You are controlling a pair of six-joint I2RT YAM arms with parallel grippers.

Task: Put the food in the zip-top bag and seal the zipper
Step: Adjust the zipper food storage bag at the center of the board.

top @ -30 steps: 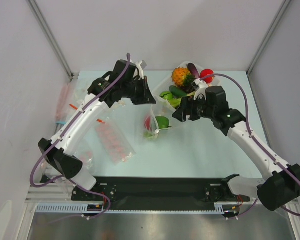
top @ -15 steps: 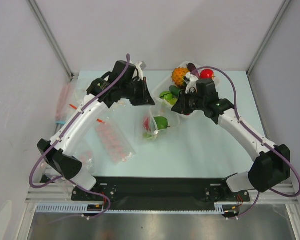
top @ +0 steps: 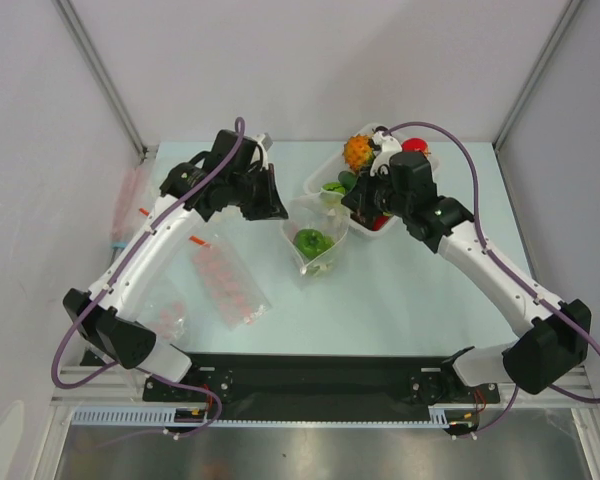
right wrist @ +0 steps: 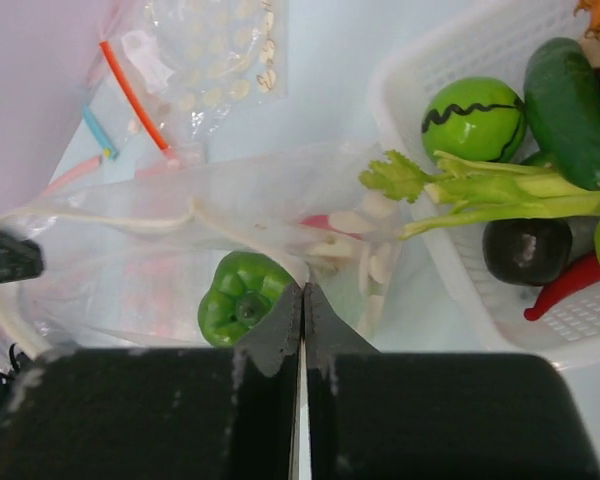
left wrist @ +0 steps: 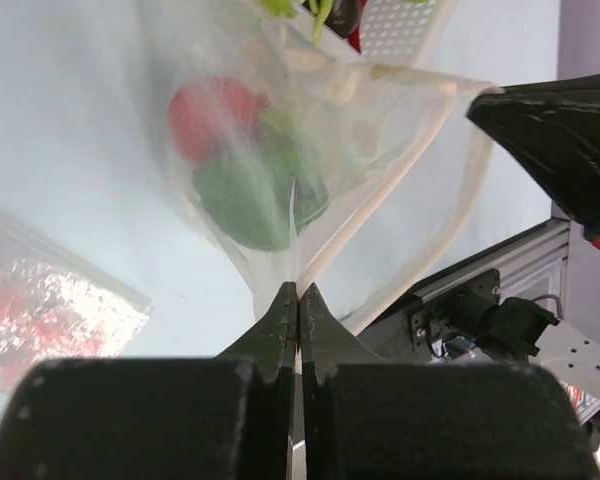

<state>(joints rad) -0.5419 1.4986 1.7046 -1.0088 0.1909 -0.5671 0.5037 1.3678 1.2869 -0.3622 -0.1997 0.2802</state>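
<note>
I count two of my grippers, left gripper (left wrist: 298, 295) and right gripper (right wrist: 303, 295), one held zip-top bag (right wrist: 110, 260), one white basket (right wrist: 450, 50), one green pepper (right wrist: 238, 300), one cucumber (right wrist: 572, 95).

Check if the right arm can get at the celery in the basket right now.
Likely yes, after letting go. The celery lies on top in the basket, close beside the right pincer, nothing over it. But that pincer is shut on the bag rim, so it cannot grab yet.

I'm finding no readable text in any view, nothing legible showing on the zip-top bag (top: 332, 258), the white basket (right wrist: 430, 60), or the packet with pink-red blobs (top: 228, 285)
</note>
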